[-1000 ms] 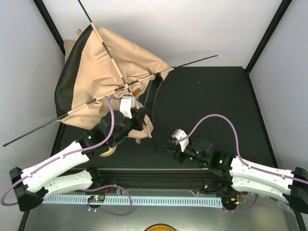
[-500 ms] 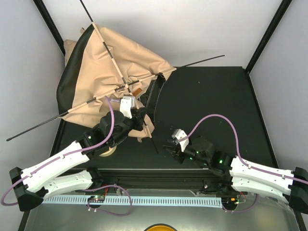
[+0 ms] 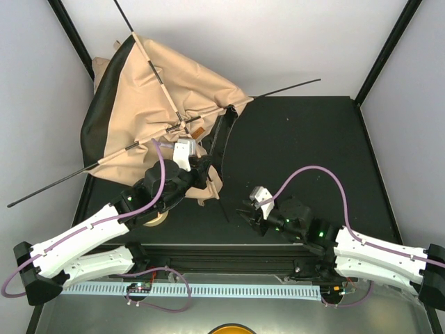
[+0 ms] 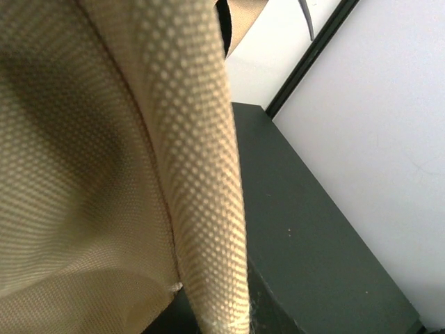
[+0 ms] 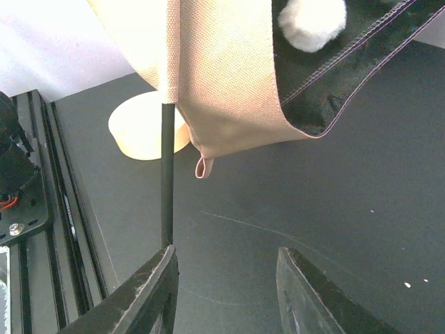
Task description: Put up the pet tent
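Pale walls point(image 3: 278, 42) and black frame posts point(image 3: 386, 49) box in a black table point(image 3: 306, 139). The pet tent point(image 3: 160, 97) sits bunched in the far left corner, tan side up. Its black lining shows along the left and spills past the table's left edge.

From above I see the thin black poles point(image 3: 163, 87) crossing near the small brown label patch point(image 3: 198, 131). One tip juts out left beyond the table and another reaches right along the far edge. The right half of the table lies bare, with room to swing.

My left gripper point(image 3: 204, 172) is pushed against the tent's near hem. Its own camera gives mostly woven canvas point(image 4: 104, 153) up close, with one fold running down the middle and a strip of table and wall to the right. My fingertips there show at the bottom edge. They are together, but I cannot tell whether cloth is pinched between them.

My right gripper point(image 3: 245, 213) hovers low near the table's front middle, fingers point(image 5: 156, 292) apart with nothing between them. Its camera shows a pole end coming out of a canvas sleeve and stopping just at one fingertip. It also shows a white tuft point(image 5: 313, 19) against the black lining. A cream ring point(image 5: 142, 125) lies on the table behind the pole.
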Motion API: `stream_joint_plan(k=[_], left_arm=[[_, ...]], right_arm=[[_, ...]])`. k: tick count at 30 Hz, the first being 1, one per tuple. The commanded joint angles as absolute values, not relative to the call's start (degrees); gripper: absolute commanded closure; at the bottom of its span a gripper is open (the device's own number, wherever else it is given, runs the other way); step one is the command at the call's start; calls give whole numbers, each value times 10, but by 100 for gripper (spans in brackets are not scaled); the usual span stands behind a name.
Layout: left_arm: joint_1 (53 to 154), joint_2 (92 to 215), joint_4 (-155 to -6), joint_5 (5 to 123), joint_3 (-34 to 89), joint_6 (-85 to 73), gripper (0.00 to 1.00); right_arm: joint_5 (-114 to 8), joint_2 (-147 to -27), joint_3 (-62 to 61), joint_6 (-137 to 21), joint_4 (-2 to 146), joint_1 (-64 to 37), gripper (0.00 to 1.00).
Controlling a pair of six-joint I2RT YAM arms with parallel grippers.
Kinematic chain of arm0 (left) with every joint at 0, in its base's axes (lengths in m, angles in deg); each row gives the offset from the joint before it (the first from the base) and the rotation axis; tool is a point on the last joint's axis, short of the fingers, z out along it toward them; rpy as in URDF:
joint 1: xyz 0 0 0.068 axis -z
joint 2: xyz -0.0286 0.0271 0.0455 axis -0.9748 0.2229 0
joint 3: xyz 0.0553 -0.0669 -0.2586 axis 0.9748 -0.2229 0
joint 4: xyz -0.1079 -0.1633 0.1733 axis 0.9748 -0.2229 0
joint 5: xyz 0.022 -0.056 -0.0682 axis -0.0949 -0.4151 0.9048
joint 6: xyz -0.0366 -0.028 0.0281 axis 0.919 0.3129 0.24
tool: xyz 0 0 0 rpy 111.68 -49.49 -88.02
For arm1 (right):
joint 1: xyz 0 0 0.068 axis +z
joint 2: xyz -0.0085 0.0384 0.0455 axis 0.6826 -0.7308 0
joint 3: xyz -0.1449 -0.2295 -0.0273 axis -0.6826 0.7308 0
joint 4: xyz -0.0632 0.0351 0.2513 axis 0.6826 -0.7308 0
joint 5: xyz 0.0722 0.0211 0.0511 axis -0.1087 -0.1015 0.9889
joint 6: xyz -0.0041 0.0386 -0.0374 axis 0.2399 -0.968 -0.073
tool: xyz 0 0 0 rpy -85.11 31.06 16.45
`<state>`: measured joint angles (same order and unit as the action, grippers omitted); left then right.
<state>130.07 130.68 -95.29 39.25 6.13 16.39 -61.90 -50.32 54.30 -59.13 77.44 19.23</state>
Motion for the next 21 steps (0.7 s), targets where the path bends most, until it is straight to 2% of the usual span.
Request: stream_joint_plan(k=[1, 21], left_arm=[[1299, 1310, -932, 383, 98, 140, 99], [1299, 1338, -909, 386, 109, 140, 98]], right_arm=[[-634, -493, 547, -575, 786, 195, 58], [-643, -484, 554, -565, 785, 195, 58]])
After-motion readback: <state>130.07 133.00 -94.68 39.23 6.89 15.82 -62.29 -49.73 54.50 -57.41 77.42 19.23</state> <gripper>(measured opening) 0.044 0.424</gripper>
